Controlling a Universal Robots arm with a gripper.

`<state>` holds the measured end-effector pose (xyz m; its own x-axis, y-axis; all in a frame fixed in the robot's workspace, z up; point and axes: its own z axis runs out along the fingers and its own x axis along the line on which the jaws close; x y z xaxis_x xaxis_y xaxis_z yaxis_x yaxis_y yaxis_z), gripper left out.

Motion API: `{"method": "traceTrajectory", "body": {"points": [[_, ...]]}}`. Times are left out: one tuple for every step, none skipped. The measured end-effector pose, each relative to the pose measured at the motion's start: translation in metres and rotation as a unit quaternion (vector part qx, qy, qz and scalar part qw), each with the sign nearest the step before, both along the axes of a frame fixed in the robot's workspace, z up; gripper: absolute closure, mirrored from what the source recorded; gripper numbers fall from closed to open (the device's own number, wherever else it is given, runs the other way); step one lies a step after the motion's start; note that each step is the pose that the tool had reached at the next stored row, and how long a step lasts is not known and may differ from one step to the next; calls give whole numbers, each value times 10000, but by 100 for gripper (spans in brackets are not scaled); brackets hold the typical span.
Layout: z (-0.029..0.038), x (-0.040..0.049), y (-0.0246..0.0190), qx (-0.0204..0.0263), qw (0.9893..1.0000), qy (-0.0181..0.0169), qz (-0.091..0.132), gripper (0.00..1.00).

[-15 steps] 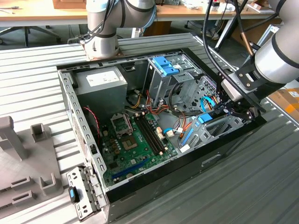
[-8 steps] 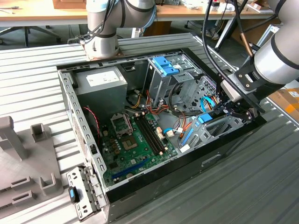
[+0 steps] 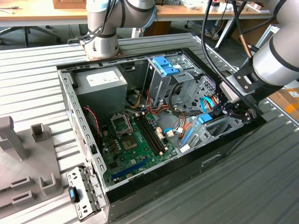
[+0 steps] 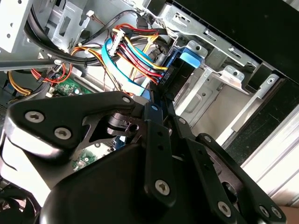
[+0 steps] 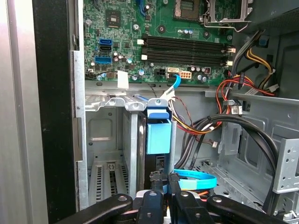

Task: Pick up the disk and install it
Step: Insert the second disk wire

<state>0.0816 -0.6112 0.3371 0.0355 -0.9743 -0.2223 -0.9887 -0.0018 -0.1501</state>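
The disk (image 3: 204, 119) stands on edge in the small metal bay at the case's front corner, on the exterior view's right. Its bright blue carrier frame (image 5: 158, 135) faces the motherboard. In the second wrist view the blue frame (image 4: 187, 63) sits between the bay's silver rails. My gripper (image 3: 225, 110) reaches down into the case behind the disk. Its black fingers (image 5: 154, 179) are drawn close together on the disk's rear edge, and their tips (image 4: 152, 100) meet just behind the blue frame. The disk's body is mostly hidden by the bay.
The open computer case holds a green motherboard (image 3: 135, 140), a tall grey cage with a blue latch (image 3: 166, 65) and a power-supply box (image 3: 100, 79). Coloured cable bundles (image 5: 201, 123) and a blue flat cable (image 5: 196, 179) lie beside the bay. A grey fixture (image 3: 18, 158) stands outside the case.
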Motion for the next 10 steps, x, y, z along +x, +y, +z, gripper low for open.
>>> {"method": "traceTrajectory", "body": {"points": [[-12, 0, 0, 2, 10000, 0, 0, 84], [-14, 0, 0, 0, 10000, 0, 0, 84], [-14, 0, 0, -1, 10000, 0, 0, 84], [-14, 0, 0, -1, 10000, 0, 0, 84], [-19, 0, 0, 0, 10000, 0, 0, 84], [-32, 0, 0, -2, 10000, 0, 0, 84], [-34, 0, 0, -3, 10000, 0, 0, 84], [-36, 0, 0, -1, 10000, 0, 0, 84], [-38, 0, 0, 0, 10000, 0, 0, 84], [-38, 0, 0, 0, 10000, 0, 0, 84]]}}
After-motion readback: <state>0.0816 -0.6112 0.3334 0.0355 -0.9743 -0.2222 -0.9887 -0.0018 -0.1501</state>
